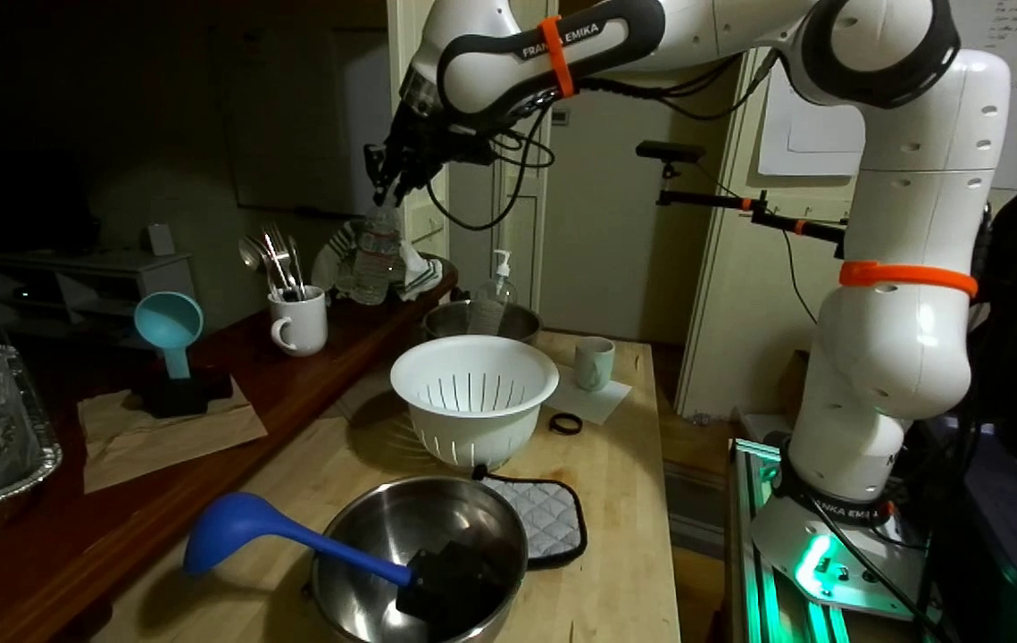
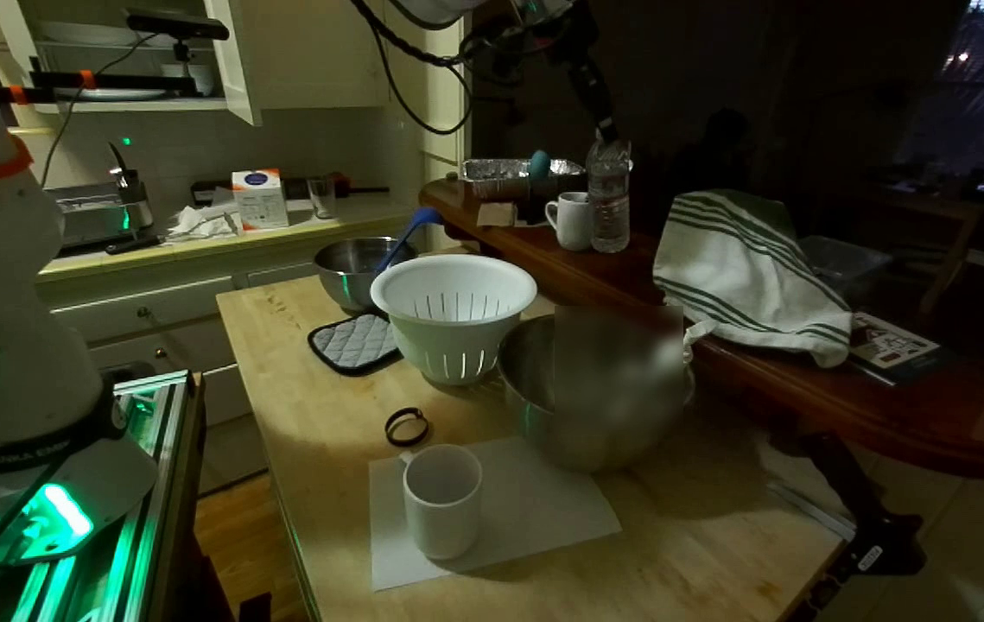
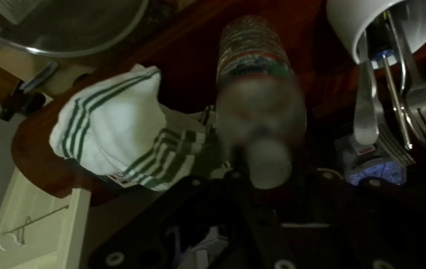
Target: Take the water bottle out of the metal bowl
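Fingers [image 2: 606, 130] grip the plastic water bottle [image 2: 610, 200] by its top; swinging it sideways could topple the nearby white cutlery mug [image 1: 301, 321]

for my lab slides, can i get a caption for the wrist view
Wrist view: clear water bottle at the jaws, between a striped towel and a white mug of cutlery.

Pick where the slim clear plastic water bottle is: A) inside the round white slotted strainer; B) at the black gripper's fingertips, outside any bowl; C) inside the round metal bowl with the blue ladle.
B: both exterior views show the water bottle with its top at the black gripper, on or above the dark wooden ledge.
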Controlling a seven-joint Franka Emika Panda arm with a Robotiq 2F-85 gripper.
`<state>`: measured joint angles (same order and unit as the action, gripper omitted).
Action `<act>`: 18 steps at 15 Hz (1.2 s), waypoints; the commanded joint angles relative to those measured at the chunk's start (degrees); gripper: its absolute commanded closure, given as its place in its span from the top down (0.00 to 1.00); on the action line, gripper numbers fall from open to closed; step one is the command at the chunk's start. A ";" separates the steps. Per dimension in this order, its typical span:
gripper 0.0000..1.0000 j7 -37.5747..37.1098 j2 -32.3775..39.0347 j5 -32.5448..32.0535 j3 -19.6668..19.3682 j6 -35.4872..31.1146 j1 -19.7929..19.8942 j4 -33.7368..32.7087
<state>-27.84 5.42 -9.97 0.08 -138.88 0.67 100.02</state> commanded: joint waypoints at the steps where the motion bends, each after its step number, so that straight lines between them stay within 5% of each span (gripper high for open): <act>1: 0.08 2.50 8.10 -4.43 -1.10 8.19 -1.96 -14.37; 2: 0.08 2.74 9.66 -4.33 -0.29 9.41 -1.28 -17.26; 3: 0.32 1.35 5.68 -2.93 -1.28 5.51 -2.26 -9.43; 5: 0.32 2.37 8.06 -3.11 -1.51 7.39 -2.34 -13.79; 6: 0.08 2.53 8.67 -3.14 -1.59 7.64 -2.36 -14.75; 17: 0.08 2.92 16.46 1.96 -2.29 9.46 -2.52 -21.04; 18: 0.54 2.66 16.95 1.65 -2.49 9.89 -2.71 -21.91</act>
<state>-25.36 20.11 -9.44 -1.13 -131.01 -0.85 82.62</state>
